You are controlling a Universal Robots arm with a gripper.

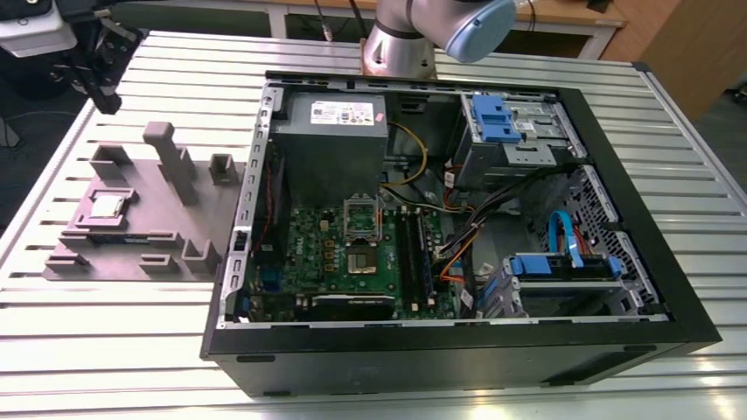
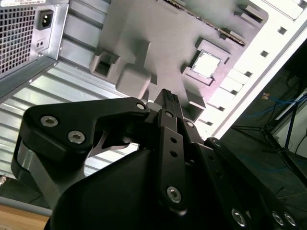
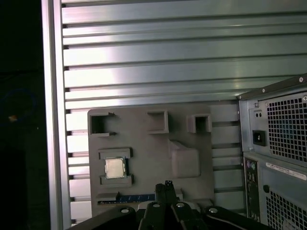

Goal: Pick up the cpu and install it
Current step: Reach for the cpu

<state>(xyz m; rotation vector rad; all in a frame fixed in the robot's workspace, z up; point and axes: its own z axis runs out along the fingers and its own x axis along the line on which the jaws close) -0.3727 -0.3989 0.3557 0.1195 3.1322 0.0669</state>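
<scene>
The cpu [image 1: 108, 205] is a small silver square lying flat in a recess of the grey-purple fixture block [image 1: 140, 241], at the exterior view's left. Both wrist views show it from above, cpu [image 2: 206, 64] [image 3: 115, 167] seated in the fixture [image 2: 158, 33] [image 3: 144, 134]. My gripper [image 1: 108, 103] hangs in the air above the table's far left corner, well short of the cpu. Its black fingertips [image 2: 168, 97] [image 3: 166, 185] meet with nothing between them. The motherboard's metal socket frame [image 1: 362, 229] lies inside the open computer case.
The open black computer case [image 1: 653, 262] takes up the middle and right of the slatted metal table [image 1: 105, 350]. Tall posts [image 1: 175, 162] rise from the fixture just behind the cpu. The case's vented rear panel [image 3: 283, 129] stands beside the fixture.
</scene>
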